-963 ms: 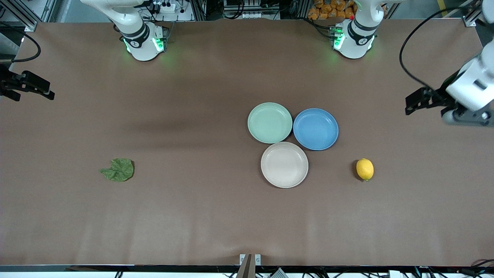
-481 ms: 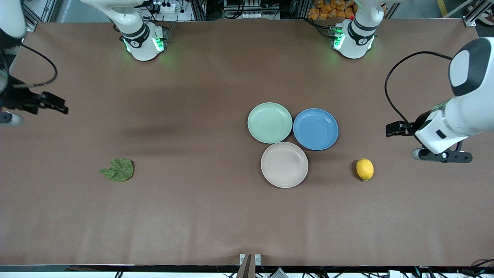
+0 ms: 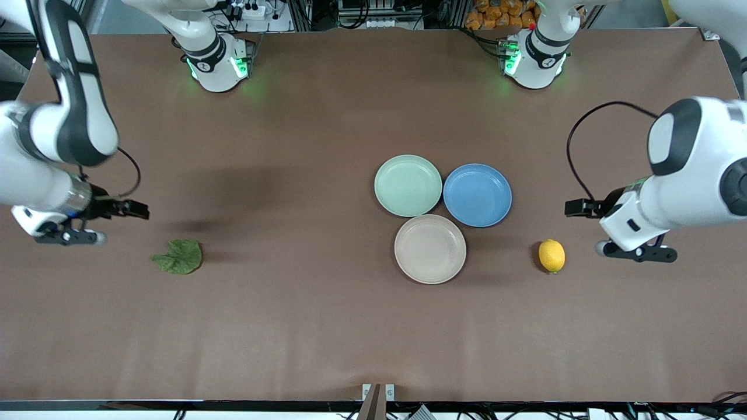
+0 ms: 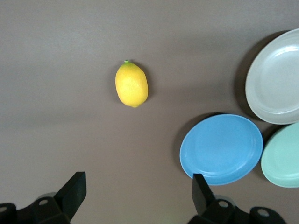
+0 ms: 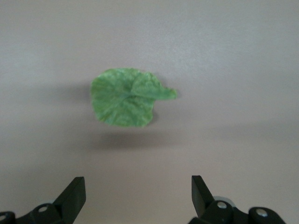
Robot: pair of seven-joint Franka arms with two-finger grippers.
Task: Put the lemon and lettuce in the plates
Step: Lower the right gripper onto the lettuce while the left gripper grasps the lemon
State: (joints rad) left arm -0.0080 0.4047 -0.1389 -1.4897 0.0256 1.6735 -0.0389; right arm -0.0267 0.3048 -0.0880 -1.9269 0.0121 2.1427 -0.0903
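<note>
The yellow lemon (image 3: 551, 255) lies on the brown table toward the left arm's end, and shows in the left wrist view (image 4: 131, 84). The green lettuce (image 3: 179, 256) lies toward the right arm's end, and shows in the right wrist view (image 5: 127, 97). The mint plate (image 3: 408, 185) and the beige plate (image 3: 430, 249) sit empty mid-table. My left gripper (image 3: 578, 208) is open and empty over bare table close beside the lemon (image 4: 138, 186). My right gripper (image 3: 135, 210) is open and empty over bare table close beside the lettuce (image 5: 138, 189).
A blue plate (image 3: 477, 195) sits empty against the mint and beige plates, between them and the lemon. It also shows in the left wrist view (image 4: 221, 148), with the beige plate (image 4: 275, 79) and mint plate (image 4: 285, 158).
Both arms have swung in from the table's ends and come down. The left gripper has moved toward the lemon, the right gripper toward the lettuce. Nothing on the table has moved.
</note>
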